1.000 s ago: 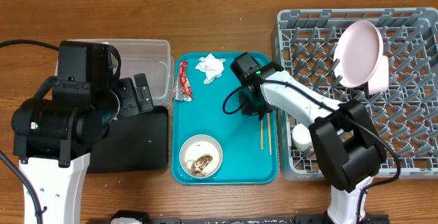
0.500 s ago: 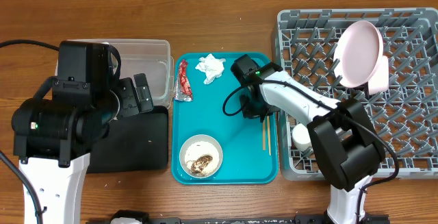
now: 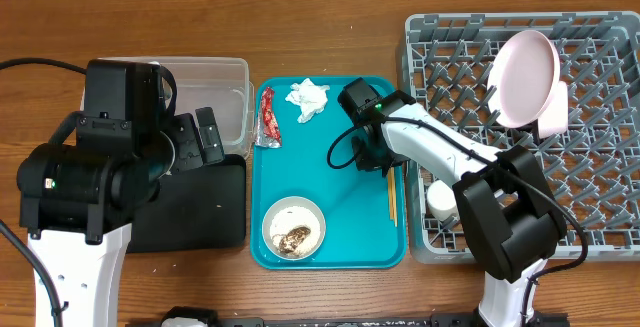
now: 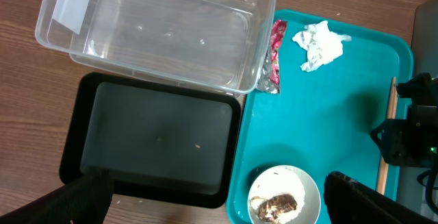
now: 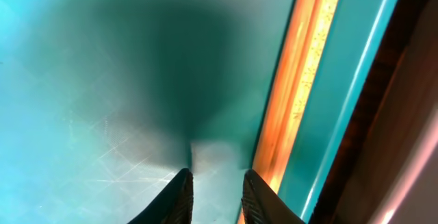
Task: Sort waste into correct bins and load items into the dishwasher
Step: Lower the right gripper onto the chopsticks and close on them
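The grey dish rack (image 3: pixel 600 182) fills the right of the frame. A pale round plate (image 3: pixel 525 75) stands on edge among its upper pegs with a small pink bowl (image 3: pixel 556 115) just behind it, and a small white cup (image 3: pixel 438 199) sits in its lower left corner. Thin wooden chopsticks (image 3: pixel 392 195) lie side by side just left of the rack. At centre top lie a crumpled white tissue (image 3: pixel 307 98) and a crinkled red wrapper (image 3: pixel 269 117). Lower down, a white bowl (image 3: pixel 272 217) holds brownish food scraps (image 3: pixel 294 238). At left, the clear tub (image 3: pixel 225 77) touches the black tray (image 3: pixel 205 212) below it.
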